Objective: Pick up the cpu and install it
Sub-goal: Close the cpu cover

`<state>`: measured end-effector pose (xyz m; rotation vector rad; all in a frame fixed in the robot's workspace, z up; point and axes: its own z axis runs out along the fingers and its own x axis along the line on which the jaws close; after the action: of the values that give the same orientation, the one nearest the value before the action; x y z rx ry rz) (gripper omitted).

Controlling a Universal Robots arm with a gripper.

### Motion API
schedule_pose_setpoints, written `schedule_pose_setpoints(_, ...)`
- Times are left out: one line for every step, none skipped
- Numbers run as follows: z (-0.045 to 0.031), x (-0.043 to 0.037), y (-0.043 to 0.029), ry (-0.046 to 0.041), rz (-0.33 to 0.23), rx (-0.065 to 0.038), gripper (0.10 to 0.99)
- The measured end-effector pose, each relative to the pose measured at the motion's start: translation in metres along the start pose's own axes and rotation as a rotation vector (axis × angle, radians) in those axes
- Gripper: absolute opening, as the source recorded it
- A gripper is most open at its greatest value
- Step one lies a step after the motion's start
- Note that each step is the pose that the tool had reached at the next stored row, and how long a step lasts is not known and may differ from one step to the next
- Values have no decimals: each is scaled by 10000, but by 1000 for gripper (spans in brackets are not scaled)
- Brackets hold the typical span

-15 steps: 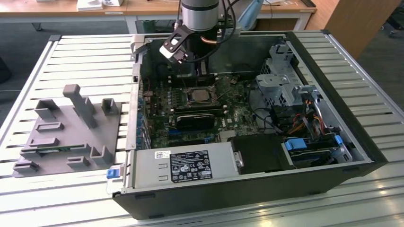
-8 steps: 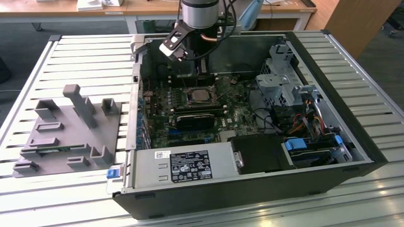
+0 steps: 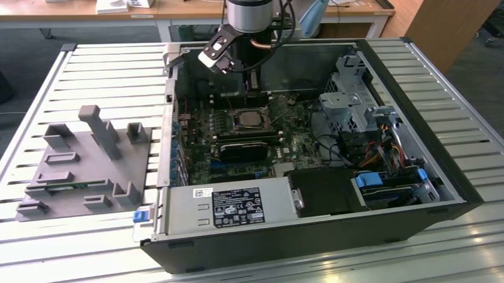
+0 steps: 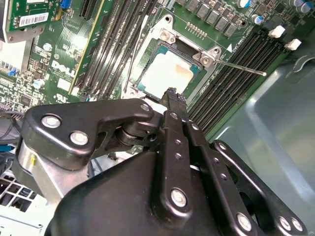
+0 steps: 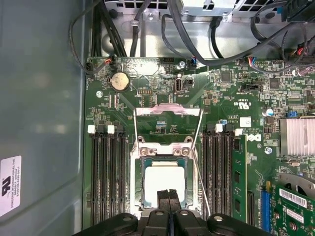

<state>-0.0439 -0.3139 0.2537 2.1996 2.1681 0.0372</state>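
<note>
Well, one big table (image 3: 94,65) made of metal slats holds everything. On it lies one black computer case (image 3: 331,236), open on top. Just beside the case, on the exterior view's left, sits one gray plastic holder (image 3: 87,159). One robot arm (image 3: 250,17) hangs over the far side of the case.

Inside the case lies one green board (image 5: 162,78). It has one round silver battery (image 5: 119,81) on it. In the middle of the board is one square metal socket (image 5: 162,146), and two thin silver levers stick out beside it. The one cpu (image 5: 161,179) sits flat inside the socket, silver top up.

The jaws are pressed together with nothing between them. In both wrist views their tips are over one edge of the cpu. I cannot tell if they touch it.
</note>
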Motion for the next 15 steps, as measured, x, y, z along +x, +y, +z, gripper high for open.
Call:
schedule_pose_setpoints(-5,0,0,1,2,0,106)
schedule_pose_setpoints(-11,0,1,1,3,1,106)
schedule_pose_setpoints(-16,0,1,0,5,2,106)
schedule_pose_setpoints(-21,0,1,0,6,3,106)
schedule_pose_setpoints(-27,0,2,0,8,3,106)
schedule_pose_setpoints(-32,-1,2,0,9,3,106)
schedule_pose_setpoints(-38,-1,2,0,9,4,106)
schedule_pose_setpoints(-44,-1,2,0,11,4,106)
schedule_pose_setpoints(-49,-1,3,1,12,4,106)
schedule_pose_setpoints(-55,-1,3,0,15,4,106)
schedule_pose_setpoints(-61,-1,3,0,18,5,106)
schedule_pose_setpoints(-67,-1,4,0,21,5,106)
schedule_pose_setpoints(-76,-1,4,-1,23,6,106)
schedule_pose_setpoints(-86,-2,5,0,26,7,106)
schedule_pose_setpoints(-94,-2,5,-1,28,7,106)
